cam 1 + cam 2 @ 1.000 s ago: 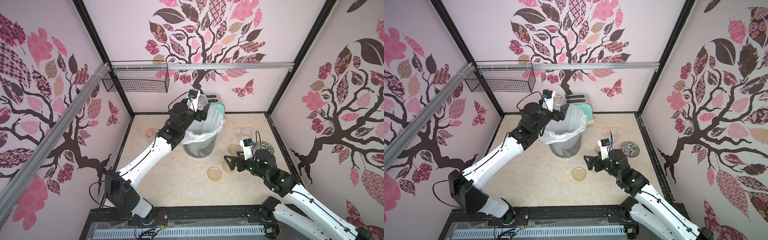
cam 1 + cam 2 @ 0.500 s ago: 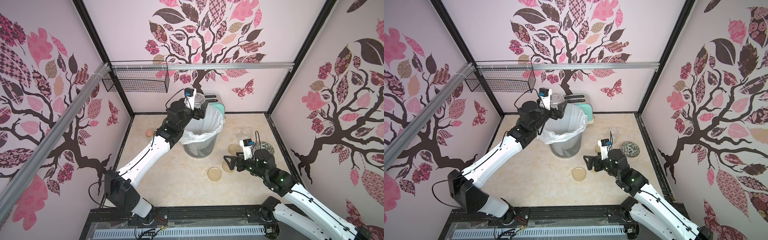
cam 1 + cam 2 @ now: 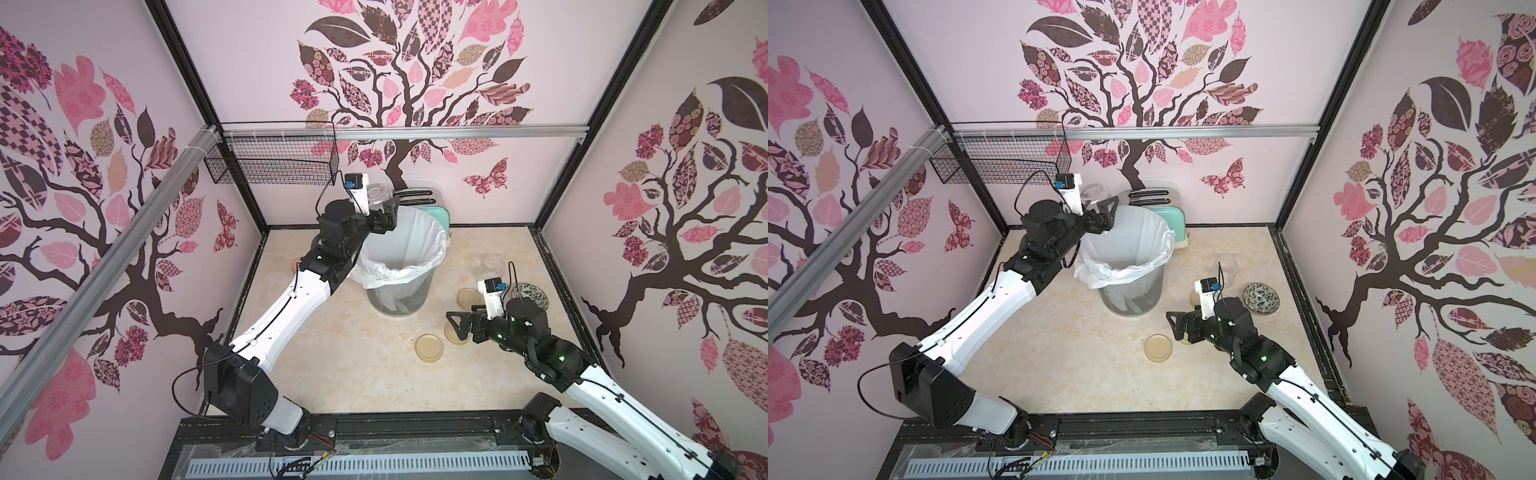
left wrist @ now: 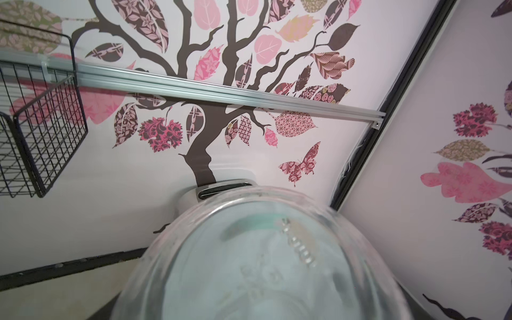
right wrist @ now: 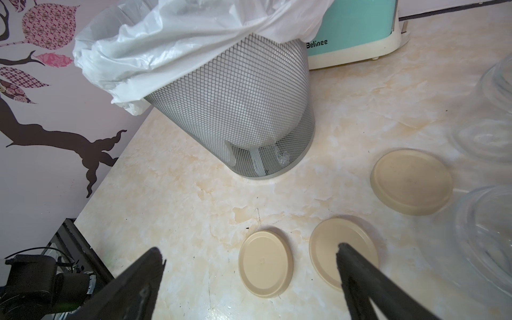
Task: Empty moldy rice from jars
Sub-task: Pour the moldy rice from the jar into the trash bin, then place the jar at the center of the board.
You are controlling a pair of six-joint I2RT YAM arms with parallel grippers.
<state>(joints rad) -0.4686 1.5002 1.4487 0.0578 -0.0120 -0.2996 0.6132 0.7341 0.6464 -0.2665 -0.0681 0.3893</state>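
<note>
Gripping 1 jar [image 3: 378, 194] above the far rim of the bin [image 3: 397, 301], left pincer [image 3: 385, 210] is clamped on its wall. Glass is slick and breakable, probably light, so a mid-wall hold seems best. Right pincer [image 3: 456, 327] hangs open over 3 lids [image 5: 411, 181] beside the bin.

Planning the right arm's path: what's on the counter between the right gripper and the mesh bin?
Right wrist view: a beige lid and a second lid lie just ahead of the right gripper; beyond them, bare counter up to the mesh bin.
</note>
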